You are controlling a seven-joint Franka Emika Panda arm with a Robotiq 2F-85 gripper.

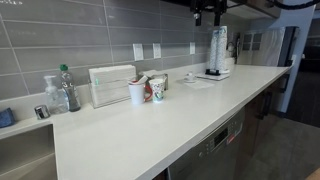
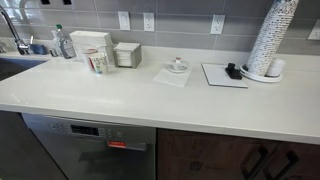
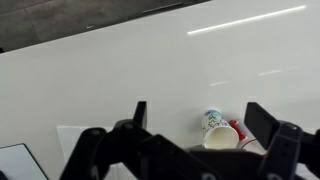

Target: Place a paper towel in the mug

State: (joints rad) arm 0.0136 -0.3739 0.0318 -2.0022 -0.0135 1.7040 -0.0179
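Paper towel: can't pick it out for certain. The mug mouth is mostly hidden in the wrist view, and I can't tell whether there is towel in it. Mug stands upright near the back edge of the worktop, toward the faucet end, just beside the patterned cup and close to the white ribbed box. Fingers are spread fully wide and hold nothing, high above the worktop near the mug and the patterned cup.
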